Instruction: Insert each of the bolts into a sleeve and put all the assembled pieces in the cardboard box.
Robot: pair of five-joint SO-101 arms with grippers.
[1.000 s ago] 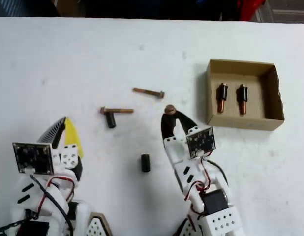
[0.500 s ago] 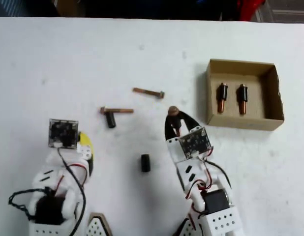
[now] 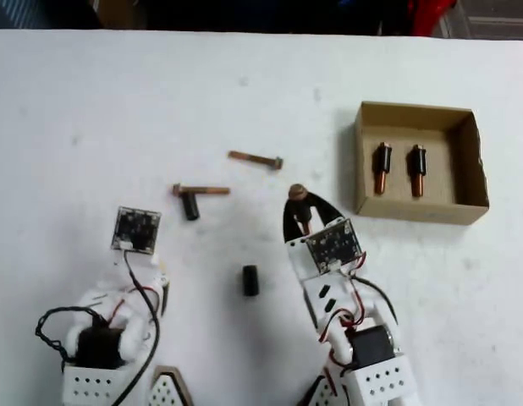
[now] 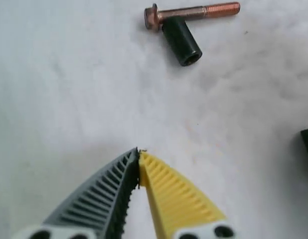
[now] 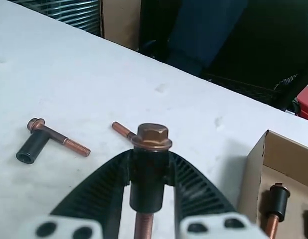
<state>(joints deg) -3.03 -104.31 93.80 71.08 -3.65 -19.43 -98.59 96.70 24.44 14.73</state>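
Compared with one second ago, the left arm is now carrying its camera board a little more toward the centre, and the right arm is sitting practically where it was. The left pincer is pointing down at bare table surface with its grey and yellow fingers pressed together at the tips, gripping nothing. The loose sleeve is lying between the two arms, apart from both. The right pincer is clamping the held sleeve upright; the held bolt is passing through it, with the head resting on top and the copper shank showing below. Farther out, the near bolt is lying flat, and the second sleeve is lying beside it, one end touching the shank just by the head, not threaded onto it. Beyond these, the far bolt is lying alone. The cardboard box is standing just beside the right pincer on its outer side, and two assembled pieces are lying side by side inside it.
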